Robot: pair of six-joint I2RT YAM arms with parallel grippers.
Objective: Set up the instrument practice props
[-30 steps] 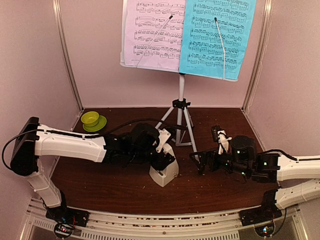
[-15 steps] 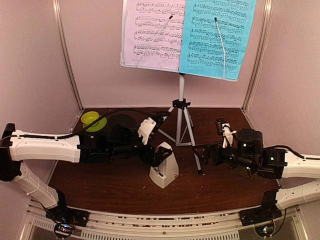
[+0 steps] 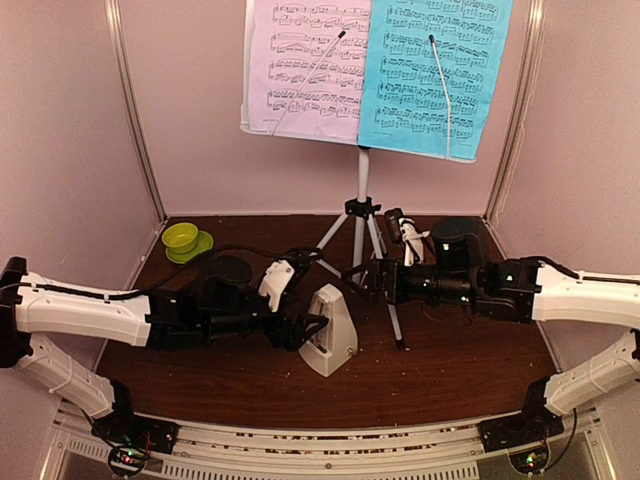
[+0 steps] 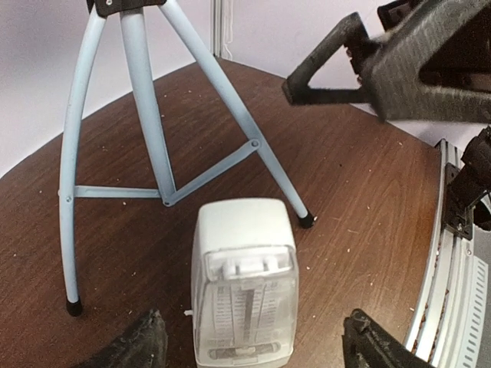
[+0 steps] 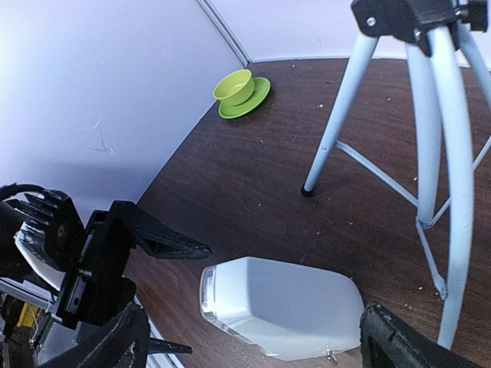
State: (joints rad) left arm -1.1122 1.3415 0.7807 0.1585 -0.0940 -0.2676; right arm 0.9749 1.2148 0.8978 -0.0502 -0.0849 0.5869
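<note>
The white music stand on its silver tripod (image 3: 362, 232) stands at the back centre and carries a lilac page (image 3: 305, 70) and a cyan page (image 3: 435, 75). The small white pyramid metronome (image 3: 331, 338) stands upright in front of the tripod. My left gripper (image 3: 308, 332) is open just left of the metronome, not touching it. In the left wrist view the metronome (image 4: 244, 280) sits between the spread fingers of that gripper (image 4: 255, 328), its scale face towards the camera. My right gripper (image 3: 368, 280) is open and empty by the tripod legs, above and right of the metronome (image 5: 284, 307).
A lime-green bowl on a saucer (image 3: 184, 240) sits at the back left corner, also in the right wrist view (image 5: 238, 90). The tripod legs (image 4: 153, 130) spread just behind the metronome. Pink walls close in on three sides. A metal rail (image 4: 453, 261) runs along the table's near edge.
My left arm has drawn back to the left off the metronome and now faces it low, open. My right arm has swung left and back towards the tripod.
</note>
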